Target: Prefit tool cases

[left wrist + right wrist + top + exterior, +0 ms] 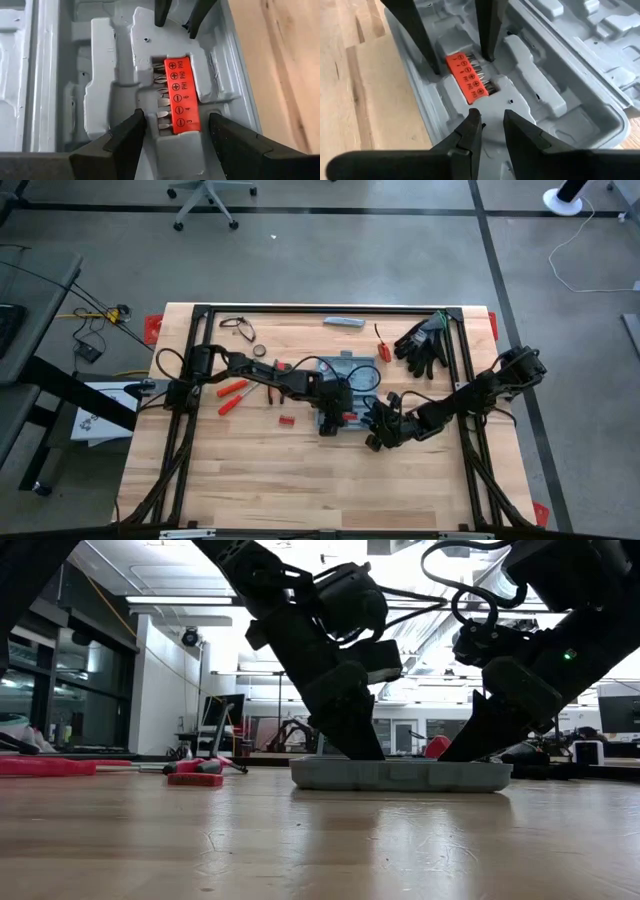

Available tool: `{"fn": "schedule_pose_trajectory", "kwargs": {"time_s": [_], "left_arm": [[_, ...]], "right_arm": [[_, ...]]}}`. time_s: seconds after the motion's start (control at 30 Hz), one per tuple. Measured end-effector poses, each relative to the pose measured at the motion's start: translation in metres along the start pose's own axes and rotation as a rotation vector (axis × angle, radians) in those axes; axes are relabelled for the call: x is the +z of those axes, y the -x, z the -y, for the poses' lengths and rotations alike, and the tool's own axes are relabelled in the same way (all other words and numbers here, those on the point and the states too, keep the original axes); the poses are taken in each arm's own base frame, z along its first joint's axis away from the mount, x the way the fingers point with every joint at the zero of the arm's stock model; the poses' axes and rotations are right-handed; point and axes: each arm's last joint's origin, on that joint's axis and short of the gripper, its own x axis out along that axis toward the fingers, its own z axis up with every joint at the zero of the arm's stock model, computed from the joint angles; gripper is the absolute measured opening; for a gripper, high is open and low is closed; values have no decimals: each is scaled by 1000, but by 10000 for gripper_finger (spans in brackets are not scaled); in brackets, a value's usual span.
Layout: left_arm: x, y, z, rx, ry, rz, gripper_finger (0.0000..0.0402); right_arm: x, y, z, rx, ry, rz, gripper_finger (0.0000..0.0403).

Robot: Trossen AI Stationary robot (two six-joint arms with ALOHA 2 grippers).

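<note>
blue-grey tool case [115, 75] — red bit holder [181, 95] — pale wood table [300, 480].

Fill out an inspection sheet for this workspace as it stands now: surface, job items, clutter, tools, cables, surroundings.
Surface: wooden table, bare in its near half.
Job's things: grey tool case lying open mid-table; red bit holder seated in a moulded slot.
Clutter: red-handled tools on the left side of the table, black gloves and a slim grey bar at the far edge.
Tools: left tool open, straddling the bit holder; right tool over the case facing it, fingers partly apart, holding nothing.
Cables: yellow and black leads on the floor.
Surroundings: office chair; white floor cable.
</note>
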Motion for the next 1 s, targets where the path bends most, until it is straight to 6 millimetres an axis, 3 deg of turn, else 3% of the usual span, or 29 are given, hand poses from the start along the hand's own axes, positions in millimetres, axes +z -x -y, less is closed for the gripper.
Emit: {"fn": "schedule_pose_trajectory", "kwargs": {"time_s": [0.23, 0.53, 0.77, 0.87, 1.0], "left_arm": [[2, 5, 4, -2, -12, 1, 213], [20, 42, 17, 86, -60, 88, 213], [0, 42, 35, 74, -62, -42, 213], [-16, 36, 40, 120, -47, -73, 213], [-23, 35, 41, 206, -20, -53, 213]], "right_arm": [[6, 0, -4, 39, 69, 49, 78], [20, -12, 7, 145, 119, 15, 86], [50, -18, 4, 213, 197, 25, 125], [61, -18, 3, 205, 260, -10, 138], [69, -19, 5, 210, 298, -57, 148]]}}
